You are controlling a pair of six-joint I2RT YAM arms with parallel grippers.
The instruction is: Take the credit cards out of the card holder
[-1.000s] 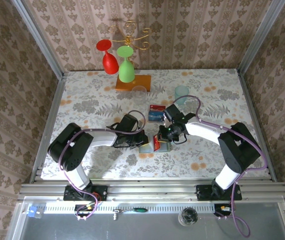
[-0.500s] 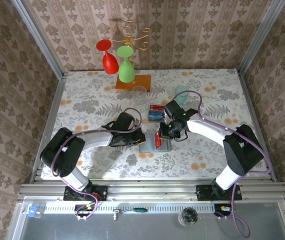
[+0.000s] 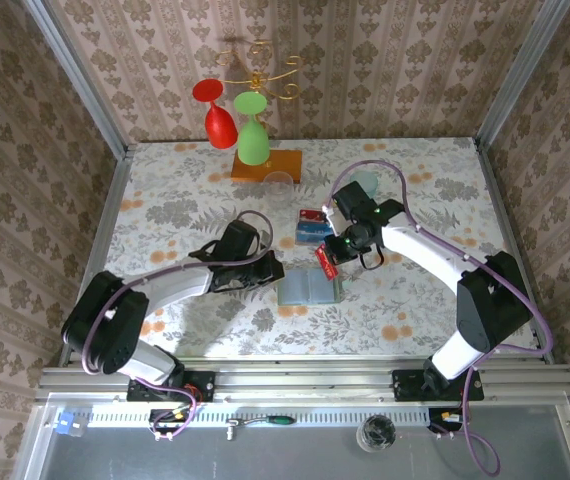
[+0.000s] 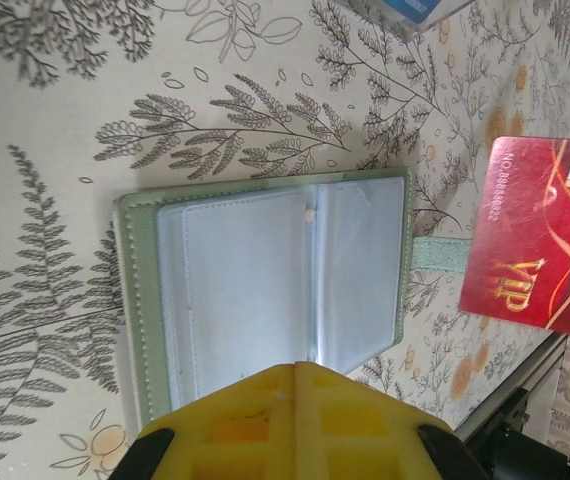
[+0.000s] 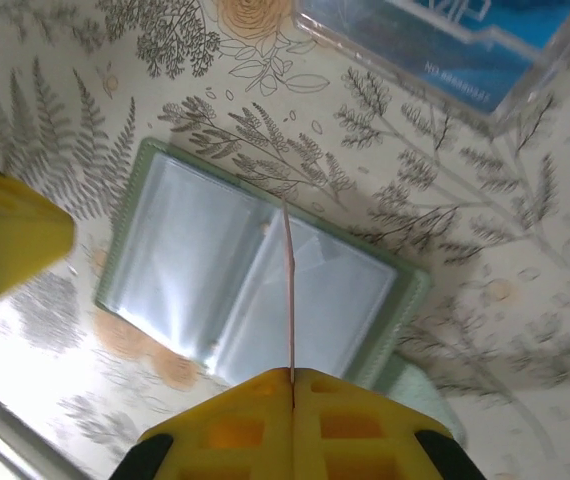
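Just above the open card holder (image 5: 195,260), red card (image 5: 289,290) edge-on in the clenched right gripper (image 5: 292,380).

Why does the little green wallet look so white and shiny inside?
Left wrist view: the clear pockets of the card holder bounce the light and glare white, while the red card looks sharp. Right wrist view: the same pockets show bright streaks, and the table at bottom left is washed out. Top external view: a bright strip lies along the table's near edge.
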